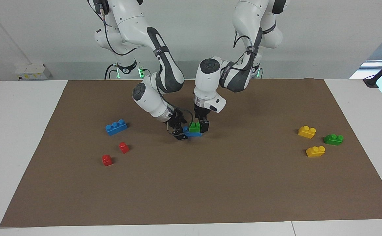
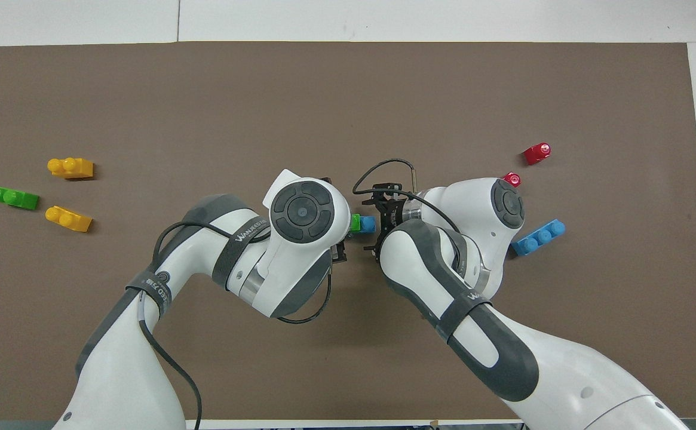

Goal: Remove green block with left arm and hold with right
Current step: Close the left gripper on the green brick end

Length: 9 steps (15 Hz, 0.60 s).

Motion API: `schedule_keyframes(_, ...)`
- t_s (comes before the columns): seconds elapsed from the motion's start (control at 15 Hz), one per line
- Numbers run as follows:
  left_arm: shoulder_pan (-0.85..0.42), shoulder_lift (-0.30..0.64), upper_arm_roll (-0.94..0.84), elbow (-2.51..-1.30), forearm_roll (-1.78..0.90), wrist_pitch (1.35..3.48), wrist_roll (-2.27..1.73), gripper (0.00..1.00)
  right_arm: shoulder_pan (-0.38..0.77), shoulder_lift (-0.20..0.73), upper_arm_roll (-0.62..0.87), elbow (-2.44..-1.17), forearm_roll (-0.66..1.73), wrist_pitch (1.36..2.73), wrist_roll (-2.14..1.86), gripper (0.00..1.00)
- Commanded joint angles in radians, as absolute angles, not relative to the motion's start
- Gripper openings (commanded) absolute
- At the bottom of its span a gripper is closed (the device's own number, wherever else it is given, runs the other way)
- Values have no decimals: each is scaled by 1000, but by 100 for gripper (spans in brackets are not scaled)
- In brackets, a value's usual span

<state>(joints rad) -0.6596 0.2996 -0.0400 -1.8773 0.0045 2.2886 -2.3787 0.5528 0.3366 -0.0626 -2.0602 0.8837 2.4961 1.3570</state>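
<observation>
Mat with scattered bricks around 2 tools

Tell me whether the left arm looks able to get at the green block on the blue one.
Probably yes: the left gripper already sits at the green block, nothing between them; the right gripper is at the blue block.

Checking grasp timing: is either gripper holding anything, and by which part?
Cannot be told for sure. The left gripper stands open around the green block; the right gripper is at one end of the blue brick, hold unclear.
</observation>
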Motion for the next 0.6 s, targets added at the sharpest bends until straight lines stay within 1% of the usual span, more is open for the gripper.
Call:
schedule_keyframes(0.0, -675, 314, -26, -1862, 28, 2304, -2405, 100, 561, 336, -64, -2077, 917, 2533, 1318, 89)
schedule_keyframes(0.07, -675, 316, -26, -1864, 28, 2304, -2408, 100, 561, 336, -64, -2077, 917, 2533, 1318, 85)
schedule_keyframes(0.27, -673, 327, -26, -1865, 32, 2315, -2411, 100, 561, 336, -64, -2077, 919, 2534, 1318, 79)
schedule_keyframes(0.33, -673, 328, -26, -1865, 32, 2316, -2413, 100, 561, 336, -64, -2077, 919, 2534, 1318, 75)
schedule_keyframes(0.53, -673, 330, -26, -1865, 32, 2322, -2413, 100, 561, 336, -64, -2077, 919, 2534, 1318, 68)
